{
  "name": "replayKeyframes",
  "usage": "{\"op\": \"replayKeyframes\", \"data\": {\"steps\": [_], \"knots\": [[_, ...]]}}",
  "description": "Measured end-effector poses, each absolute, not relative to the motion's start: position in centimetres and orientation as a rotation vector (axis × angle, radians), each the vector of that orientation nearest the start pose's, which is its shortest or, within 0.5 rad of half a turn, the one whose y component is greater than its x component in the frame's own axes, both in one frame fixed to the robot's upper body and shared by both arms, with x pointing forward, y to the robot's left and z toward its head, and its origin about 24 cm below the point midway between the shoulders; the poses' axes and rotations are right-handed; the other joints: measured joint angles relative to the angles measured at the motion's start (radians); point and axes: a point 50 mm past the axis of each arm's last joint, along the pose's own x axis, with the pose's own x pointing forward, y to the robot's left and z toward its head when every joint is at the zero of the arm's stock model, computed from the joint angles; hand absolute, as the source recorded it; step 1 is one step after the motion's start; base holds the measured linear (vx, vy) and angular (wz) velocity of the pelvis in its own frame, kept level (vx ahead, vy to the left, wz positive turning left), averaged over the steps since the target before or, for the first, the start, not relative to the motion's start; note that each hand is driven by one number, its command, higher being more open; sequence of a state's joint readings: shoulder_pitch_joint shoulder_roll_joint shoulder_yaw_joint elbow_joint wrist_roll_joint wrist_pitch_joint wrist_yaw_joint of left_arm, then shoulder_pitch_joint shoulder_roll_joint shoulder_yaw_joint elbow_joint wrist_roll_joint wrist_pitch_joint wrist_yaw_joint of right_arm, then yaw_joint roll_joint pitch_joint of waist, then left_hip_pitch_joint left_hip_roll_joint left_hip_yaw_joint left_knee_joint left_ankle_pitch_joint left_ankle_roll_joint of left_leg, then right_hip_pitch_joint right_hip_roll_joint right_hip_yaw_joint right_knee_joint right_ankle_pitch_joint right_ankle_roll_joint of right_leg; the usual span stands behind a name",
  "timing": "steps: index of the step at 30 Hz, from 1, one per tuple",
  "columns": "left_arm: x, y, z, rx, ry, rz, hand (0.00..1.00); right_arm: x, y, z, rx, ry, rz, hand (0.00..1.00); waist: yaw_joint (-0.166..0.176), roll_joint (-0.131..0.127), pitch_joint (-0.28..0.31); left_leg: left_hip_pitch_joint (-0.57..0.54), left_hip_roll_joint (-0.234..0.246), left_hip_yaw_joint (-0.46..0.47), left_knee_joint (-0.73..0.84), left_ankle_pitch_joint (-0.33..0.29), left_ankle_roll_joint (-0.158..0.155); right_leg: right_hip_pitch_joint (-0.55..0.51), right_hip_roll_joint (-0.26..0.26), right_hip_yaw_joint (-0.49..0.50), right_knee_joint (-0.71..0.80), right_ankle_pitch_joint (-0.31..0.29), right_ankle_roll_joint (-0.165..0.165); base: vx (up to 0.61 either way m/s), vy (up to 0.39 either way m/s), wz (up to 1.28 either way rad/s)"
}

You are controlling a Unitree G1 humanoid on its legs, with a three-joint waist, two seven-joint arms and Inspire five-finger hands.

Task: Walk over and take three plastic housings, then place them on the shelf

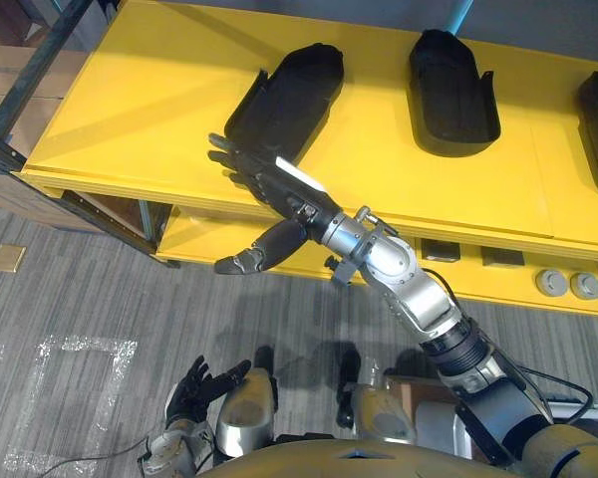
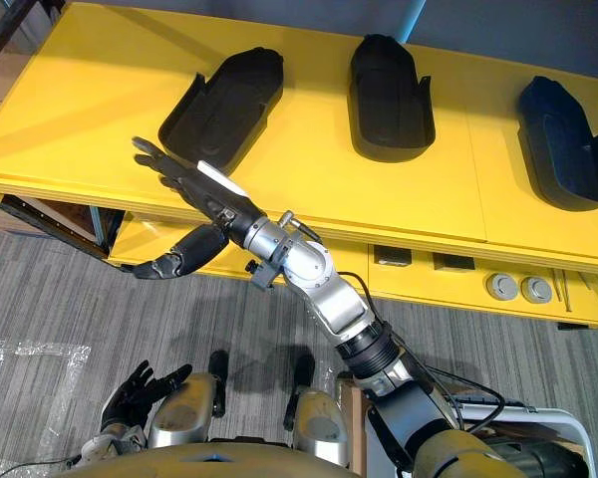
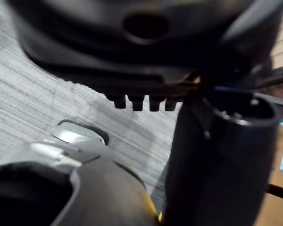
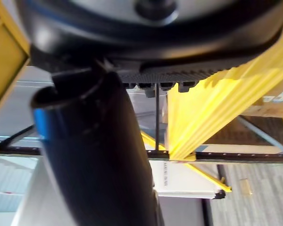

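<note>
Found the yellow shelf bearing the left housing, middle housing and right housing, so judged the placing all but done, with only a clean pull-back off the shelf called for next. Saw the right hand empty over the shelf's front edge, fingers straight and spread, just beside the left housing's near end; noted the left hand well below the shelf, loosely spread, holding nothing.

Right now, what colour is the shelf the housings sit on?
The shelf is bright yellow, clearest in the right eye view.
</note>
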State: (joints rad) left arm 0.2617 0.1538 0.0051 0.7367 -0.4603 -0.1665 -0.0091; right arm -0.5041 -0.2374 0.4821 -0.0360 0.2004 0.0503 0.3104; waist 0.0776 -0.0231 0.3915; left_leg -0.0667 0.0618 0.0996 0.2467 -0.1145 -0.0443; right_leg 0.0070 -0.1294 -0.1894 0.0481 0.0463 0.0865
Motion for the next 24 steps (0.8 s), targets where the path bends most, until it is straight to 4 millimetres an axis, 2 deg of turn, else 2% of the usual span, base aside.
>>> {"op": "replayKeyframes", "data": {"steps": [12,24], "knots": [[9.8,21.3,-13.3,-0.281,0.794,0.339,1.0,29.6,-3.8,13.1,-0.252,-0.3,0.829,1.0,0.002,0.027,-0.007,-0.015,0.0,-0.016,0.009,0.001,0.002,-0.003,0.001,-0.013,0.003,0.0,0.0,-0.01,0.0,0.03],[9.8,21.1,-13.4,-0.287,0.801,0.334,1.0,31.5,-5.7,13.6,-0.215,-0.312,0.657,1.0,0.004,0.036,-0.005,-0.017,-0.007,-0.019,0.009,0.006,0.007,-0.001,-0.005,-0.024,0.004,0.0,0.0,0.0,0.003,0.02]]}}
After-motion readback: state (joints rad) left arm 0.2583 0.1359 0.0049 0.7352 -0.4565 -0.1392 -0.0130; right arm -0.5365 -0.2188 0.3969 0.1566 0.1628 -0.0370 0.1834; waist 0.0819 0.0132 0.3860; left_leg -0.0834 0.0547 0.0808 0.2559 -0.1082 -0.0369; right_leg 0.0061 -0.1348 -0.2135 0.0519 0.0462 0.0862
